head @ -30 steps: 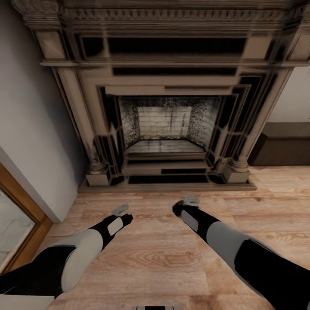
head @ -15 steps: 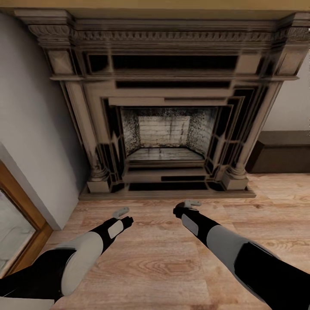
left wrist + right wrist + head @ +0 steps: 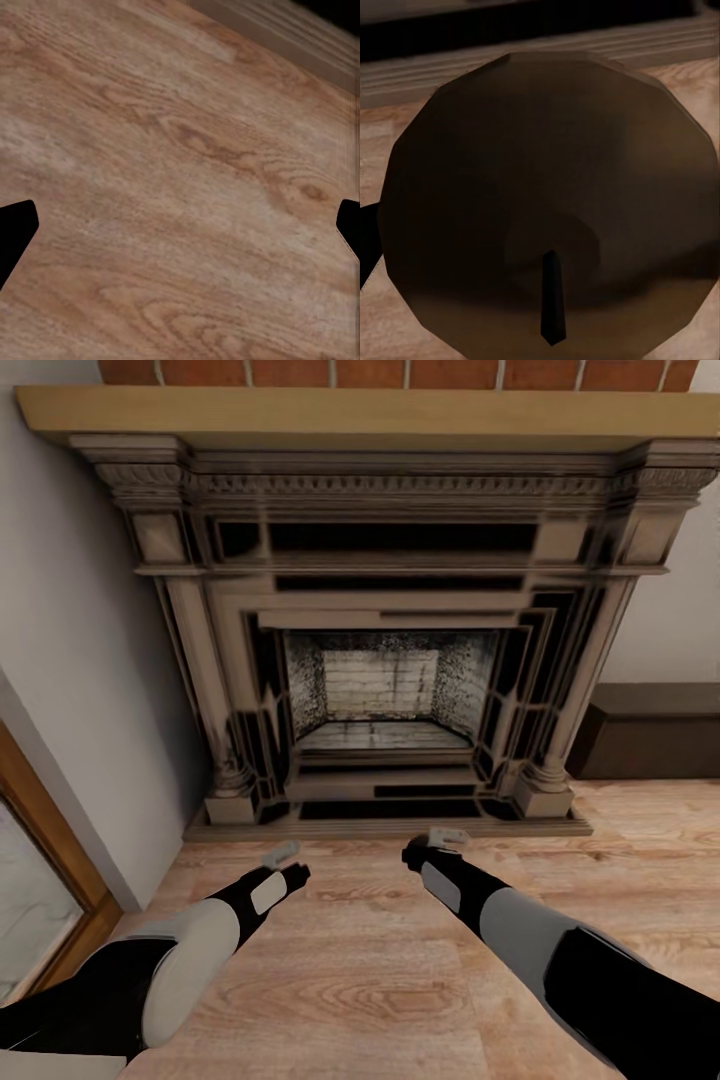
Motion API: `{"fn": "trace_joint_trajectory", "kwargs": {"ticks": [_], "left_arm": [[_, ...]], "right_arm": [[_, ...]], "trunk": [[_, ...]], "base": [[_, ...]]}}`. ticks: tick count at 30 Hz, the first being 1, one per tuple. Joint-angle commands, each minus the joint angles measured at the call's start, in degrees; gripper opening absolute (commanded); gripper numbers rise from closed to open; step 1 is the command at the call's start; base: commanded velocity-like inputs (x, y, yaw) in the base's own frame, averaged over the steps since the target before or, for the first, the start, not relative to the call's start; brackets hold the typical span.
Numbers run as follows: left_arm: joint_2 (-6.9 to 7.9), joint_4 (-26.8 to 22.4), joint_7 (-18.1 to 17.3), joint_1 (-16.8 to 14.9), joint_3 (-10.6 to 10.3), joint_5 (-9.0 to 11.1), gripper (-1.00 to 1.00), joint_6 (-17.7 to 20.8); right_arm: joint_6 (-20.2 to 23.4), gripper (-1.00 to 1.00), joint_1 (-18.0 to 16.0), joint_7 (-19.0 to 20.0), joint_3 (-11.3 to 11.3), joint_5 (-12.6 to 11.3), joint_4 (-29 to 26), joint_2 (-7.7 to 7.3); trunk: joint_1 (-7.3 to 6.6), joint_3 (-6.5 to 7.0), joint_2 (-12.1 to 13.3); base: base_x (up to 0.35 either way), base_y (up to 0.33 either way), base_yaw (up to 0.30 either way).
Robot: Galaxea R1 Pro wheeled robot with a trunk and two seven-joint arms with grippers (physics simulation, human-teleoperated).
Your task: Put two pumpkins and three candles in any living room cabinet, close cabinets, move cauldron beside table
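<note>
**Facing the hearth, arms forward, nothing clearly in hand**

Both arms reach forward and down over the light wood plank floor point(image 3: 360, 980). This looks like a carrying posture for travel, not a reach toward anything. The left gripper point(image 3: 280, 852) hangs well above the boards. In the left wrist view its jaws stand wide, the two dark tips at opposite edges with only floor grain between them point(image 3: 180, 232). It holds nothing.

The right gripper point(image 3: 445, 837) also sits well above the floor, near the hearth step. In the right wrist view a dark-brown, faceted rounded shape point(image 3: 547, 187) looms close, with one dark fingertip point(image 3: 551, 296) in front of it. I cannot tell what that shape is, nor whether these jaws are wide, narrow or gripping.

Ahead is the ornate grey-beige stone fireplace surround point(image 3: 390, 560), under a pale wood mantel shelf point(image 3: 360, 415) and a red brick chimney point(image 3: 400, 372). The long, low dark-brown wood cabinet point(image 3: 650, 730) stands against the grey wall point(image 3: 80, 660), just to the right of the fireplace, and its visible end looks closed. A wood-framed glass door point(image 3: 40, 880) edges the left.

Judging by this, the robot probably needs to turn toward the cabinet side next.
</note>
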Motion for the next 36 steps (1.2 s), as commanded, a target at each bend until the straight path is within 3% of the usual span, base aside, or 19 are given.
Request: {"fn": "trace_joint_trajectory", "kwargs": {"ticks": [1, 20, 36], "left_arm": [[-0.02, -0.11, 0.26, 0.00, 0.26, -0.06, 1.00, 0.28], [-0.99, -0.11, 0.26, 0.68, 0.26, -0.05, 1.00, 0.28], [-1.16, -0.11, 0.26, 0.70, 0.26, -0.05, 1.00, 0.28]], "right_arm": [[0.30, -1.00, -0.02, -0.37, 0.38, -0.30, -0.10, -0.01], [0.30, -1.00, 0.79, -0.40, 0.47, -0.30, -0.10, 0.22], [0.32, -1.00, 1.13, -0.43, 0.55, -0.30, -0.10, 0.24]], "trunk": [[-0.03, 0.17, 0.00], [-0.52, 4.38, 0.25], [-4.03, 7.26, 6.65]], "base": [[0.000, 0.000, 0.000], [0.000, 0.000, 0.000], [0.000, 0.000, 0.000]]}}
